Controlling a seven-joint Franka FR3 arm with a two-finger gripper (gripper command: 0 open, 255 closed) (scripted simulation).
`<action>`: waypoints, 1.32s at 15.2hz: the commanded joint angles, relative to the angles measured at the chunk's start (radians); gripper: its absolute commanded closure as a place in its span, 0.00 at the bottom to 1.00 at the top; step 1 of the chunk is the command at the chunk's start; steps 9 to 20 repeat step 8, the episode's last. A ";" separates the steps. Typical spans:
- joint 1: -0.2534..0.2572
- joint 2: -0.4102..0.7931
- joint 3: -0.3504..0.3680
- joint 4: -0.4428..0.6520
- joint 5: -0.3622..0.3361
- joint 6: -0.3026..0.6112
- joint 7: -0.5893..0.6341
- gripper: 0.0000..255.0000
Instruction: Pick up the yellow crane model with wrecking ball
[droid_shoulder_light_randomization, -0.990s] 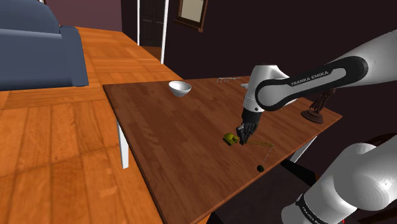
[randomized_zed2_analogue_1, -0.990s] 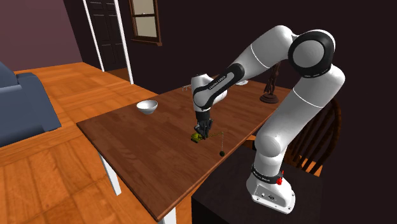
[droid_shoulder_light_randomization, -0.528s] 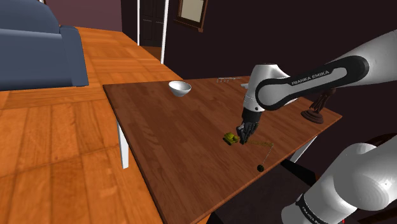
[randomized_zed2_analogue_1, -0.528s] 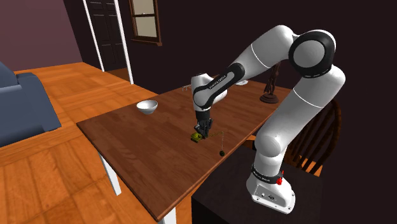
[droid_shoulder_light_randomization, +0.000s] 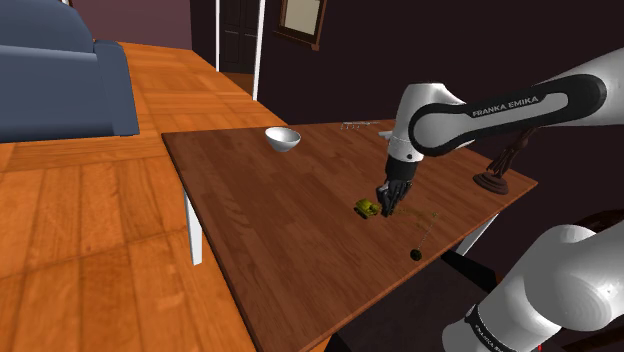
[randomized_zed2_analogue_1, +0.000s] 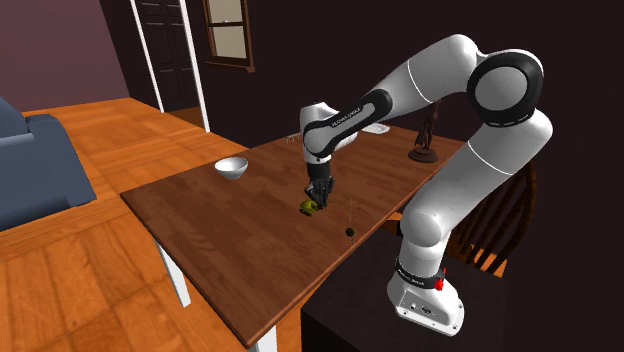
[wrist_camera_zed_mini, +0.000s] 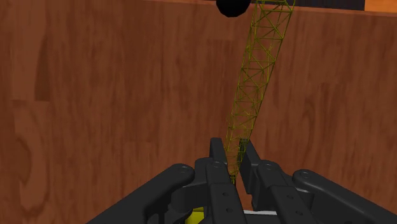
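Note:
The yellow crane model (droid_shoulder_light_randomization: 368, 207) hangs just above the brown table (droid_shoulder_light_randomization: 280, 210), clasped in my black gripper (droid_shoulder_light_randomization: 385, 205). Its lattice boom (wrist_camera_zed_mini: 257, 70) runs out from between the fingers (wrist_camera_zed_mini: 218, 156), which are shut on its lower end. The black wrecking ball (droid_shoulder_light_randomization: 416, 254) dangles below the boom tip near the table's near edge, and it also appears as the ball (wrist_camera_zed_mini: 234, 6) in the wrist view. In the second exterior view the gripper (randomized_zed2_analogue_1: 316, 202) holds the crane (randomized_zed2_analogue_1: 309, 206) over the table's middle, with the ball (randomized_zed2_analogue_1: 350, 230) hanging beside it.
A white bowl (droid_shoulder_light_randomization: 282, 139) stands at the table's far side. A dark figurine (droid_shoulder_light_randomization: 494, 172) sits on the table's corner near the arm. A blue sofa (droid_shoulder_light_randomization: 60, 70) stands on the wooden floor beyond, and a wooden chair (randomized_zed2_analogue_1: 500, 225) is behind the stand.
The gripper has risen with the crane in it; the crane has left the tabletop and the wrecking ball now swings free below the boom.

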 joint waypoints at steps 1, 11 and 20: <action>0.000 -0.019 0.000 0.014 0.000 -0.034 0.000 1.00; 0.000 -0.055 -0.001 0.060 -0.001 -0.115 0.002 1.00; 0.000 -0.055 -0.001 0.060 -0.001 -0.115 0.002 1.00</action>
